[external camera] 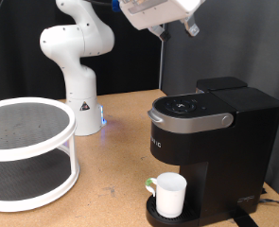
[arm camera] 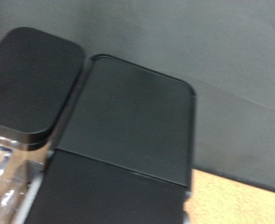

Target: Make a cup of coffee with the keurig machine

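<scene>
Room: a dark curtain-like backdrop closes off the scene behind the bench in the exterior view; the wrist view shows the same dark backing.
Surface: a light wooden tabletop [external camera: 120, 151] carries everything, with bare board showing between the items.
Robot arm: the white Franka base [external camera: 78, 57] stands at the rear, towards the exterior view's left, and its hand reaches across the top of the frame.
Two-tier rack: a round white shelf stand [external camera: 26, 151] sits at the exterior view's left, well apart from the brewer.
Keurig machine: the black brewer [external camera: 210, 142] stands at the exterior view's right, lid down, its silver-grey handle band facing forward.
Cup: the white mug [external camera: 170, 194] rests on the drip base directly under the brew head, probably so coffee falls straight into it.
Gripper: the gripper [external camera: 182, 24] hangs above the machine, touching nothing; I cannot tell how wide its fingers stand, and nothing shows between them.
Wrist camera: looks down on the machine's flat black top panels.
</scene>
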